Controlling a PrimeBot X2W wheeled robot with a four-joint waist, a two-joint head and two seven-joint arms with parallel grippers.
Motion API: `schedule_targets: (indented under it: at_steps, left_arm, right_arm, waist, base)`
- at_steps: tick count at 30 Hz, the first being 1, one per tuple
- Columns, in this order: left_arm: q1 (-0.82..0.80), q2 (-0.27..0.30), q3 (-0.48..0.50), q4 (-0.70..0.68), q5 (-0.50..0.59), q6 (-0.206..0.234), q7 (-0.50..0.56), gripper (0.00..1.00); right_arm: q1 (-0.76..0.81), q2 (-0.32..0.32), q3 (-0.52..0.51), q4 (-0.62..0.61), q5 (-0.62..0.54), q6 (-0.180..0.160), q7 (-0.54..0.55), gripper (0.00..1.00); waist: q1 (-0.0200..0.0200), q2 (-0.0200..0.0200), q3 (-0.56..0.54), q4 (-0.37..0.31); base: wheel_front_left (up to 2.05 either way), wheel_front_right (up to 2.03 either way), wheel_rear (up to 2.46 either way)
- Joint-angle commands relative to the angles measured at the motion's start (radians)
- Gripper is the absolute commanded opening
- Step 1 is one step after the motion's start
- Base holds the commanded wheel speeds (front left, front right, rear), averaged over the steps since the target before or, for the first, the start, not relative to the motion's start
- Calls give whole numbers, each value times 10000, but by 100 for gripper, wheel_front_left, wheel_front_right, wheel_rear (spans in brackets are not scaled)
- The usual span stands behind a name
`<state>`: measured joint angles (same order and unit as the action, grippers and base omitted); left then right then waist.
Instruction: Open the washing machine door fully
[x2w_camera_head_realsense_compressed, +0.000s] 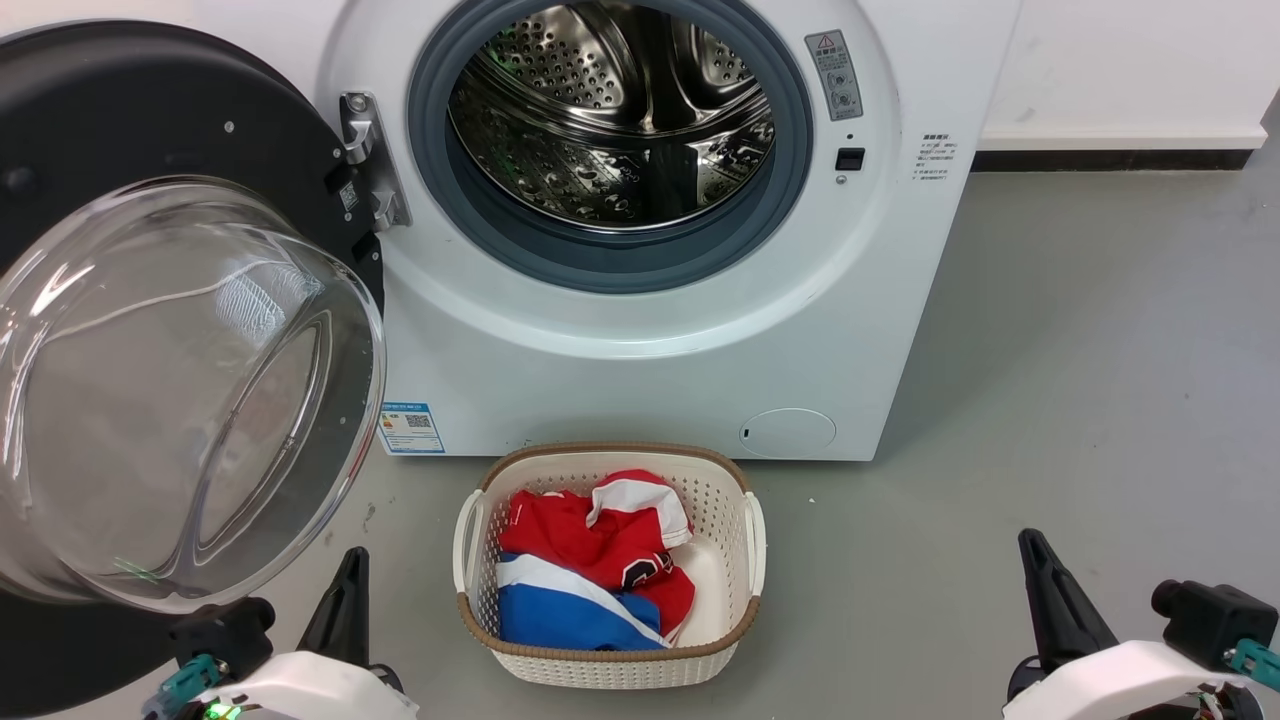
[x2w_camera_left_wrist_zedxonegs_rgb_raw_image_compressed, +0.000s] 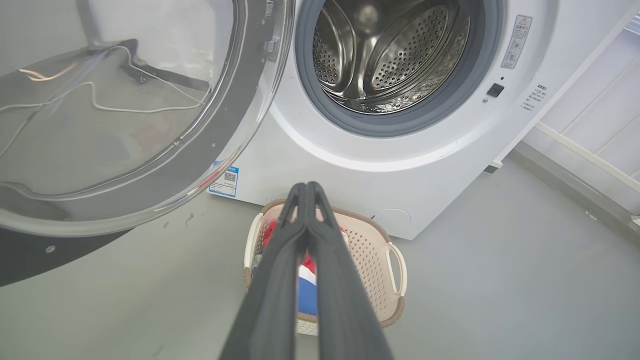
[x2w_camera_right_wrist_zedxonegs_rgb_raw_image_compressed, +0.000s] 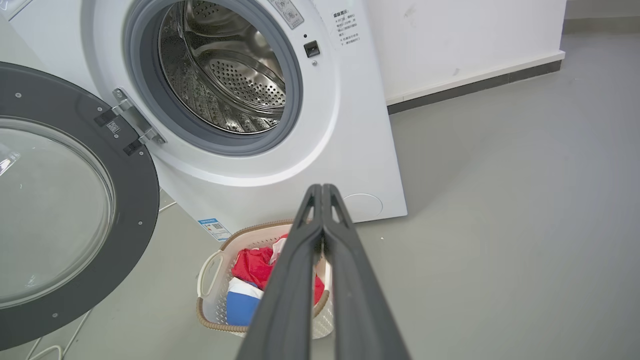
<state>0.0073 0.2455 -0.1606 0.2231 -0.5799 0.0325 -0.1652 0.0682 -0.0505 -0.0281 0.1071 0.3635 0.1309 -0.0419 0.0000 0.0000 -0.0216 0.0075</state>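
From my station, the washing machine door (x2w_camera_head_realsense_compressed: 180, 400) stood swung wide to the left of the washing machine (x2w_camera_head_realsense_compressed: 650, 350), hanging from the metal hinge (x2w_camera_head_realsense_compressed: 372, 160) at the left side of the drum mouth. Its inner face was turned out towards the head camera, with the clear glass bowl bulging forward inside the black rim. The steel drum (x2w_camera_head_realsense_compressed: 610, 110) lay fully exposed within the grey gasket (x2w_camera_head_realsense_compressed: 600, 268).

On my left wrist feed the left gripper (x2w_camera_left_wrist_zedxonegs_rgb_raw_image_compressed: 305, 186) had its two dark fingers pressed together with nothing between them. It pointed towards the basket and the lower front of the machine. The door hung up and to the left of the fingers there, apart from them. In the head view that gripper sat low at the left, just under the door's bottom edge.

The right gripper (x2w_camera_right_wrist_zedxonegs_rgb_raw_image_compressed: 322, 187) was likewise closed tight and empty on its own wrist feed. In the head view it sat low at the right above the bare grey floor (x2w_camera_head_realsense_compressed: 1080, 400), well apart from the machine.

A cream laundry basket (x2w_camera_head_realsense_compressed: 752, 530) sat on the floor just in front of the machine, holding red, white and blue clothes (x2w_camera_head_realsense_compressed: 560, 540). Low on the machine's front I could see a blue label (x2w_camera_head_realsense_compressed: 411, 428) and a round flap (x2w_camera_head_realsense_compressed: 788, 432).
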Motion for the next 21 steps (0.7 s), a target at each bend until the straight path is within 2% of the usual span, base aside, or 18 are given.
schedule_targets:
  at_steps: [1, 21]
  left_arm:
    - [-339, 15, 172, -123, -391, -91, 83, 0]
    - [-575, -490, 838, -48, -2946, -497, 774, 0]
  right_arm:
    - [-344, -27, -52, -79, 515, 0, 53, 0]
    - [-728, -47, -234, 285, 3612, -1, 416, 0]
  waist:
    - [0, 0, 4, -1]
    - [0, 0, 45, -14]
  base:
    - [0, 0, 0]
    - [0, 0, 0]
